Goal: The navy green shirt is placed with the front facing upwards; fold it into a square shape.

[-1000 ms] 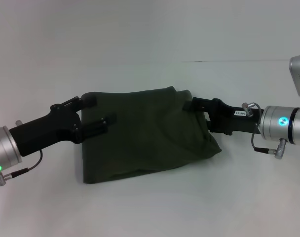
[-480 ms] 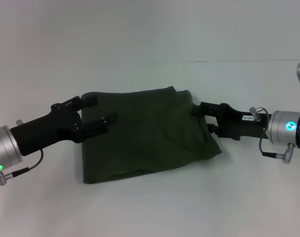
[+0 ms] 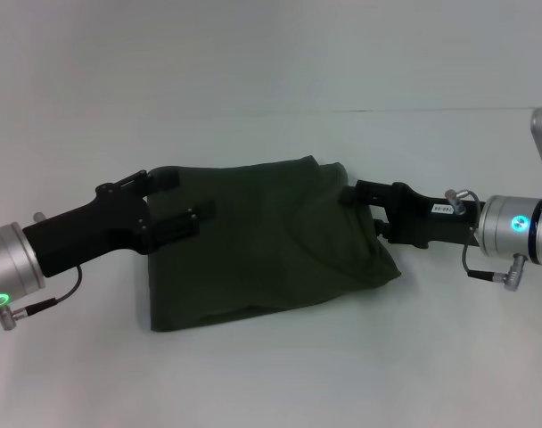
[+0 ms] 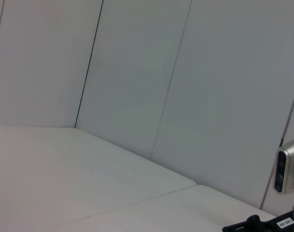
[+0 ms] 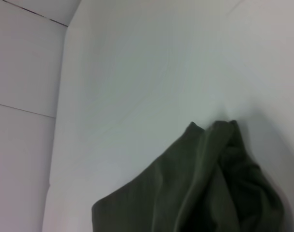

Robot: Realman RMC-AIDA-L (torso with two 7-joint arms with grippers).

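The navy green shirt (image 3: 271, 245) lies folded into a rough rectangle in the middle of the white table, plain dark olive side up, no lettering showing. Its right side bunches into a thick fold (image 3: 378, 263). My left gripper (image 3: 177, 201) is open at the shirt's left edge, one finger (image 3: 161, 181) by the far left corner and the other (image 3: 186, 221) hovering above the cloth. My right gripper (image 3: 353, 191) sits against the shirt's far right corner. The right wrist view shows the shirt's bunched corner (image 5: 205, 193) close below the camera.
White table (image 3: 271, 374) all round the shirt, with a seam line (image 3: 449, 111) at the back right. Grey wall panels (image 4: 137, 72) stand behind the table. The left wrist view catches part of the right arm (image 4: 282, 222) at its edge.
My right gripper drew back to the right from the shirt's corner, then came a little left to it again. The left gripper and the shirt have hardly moved.
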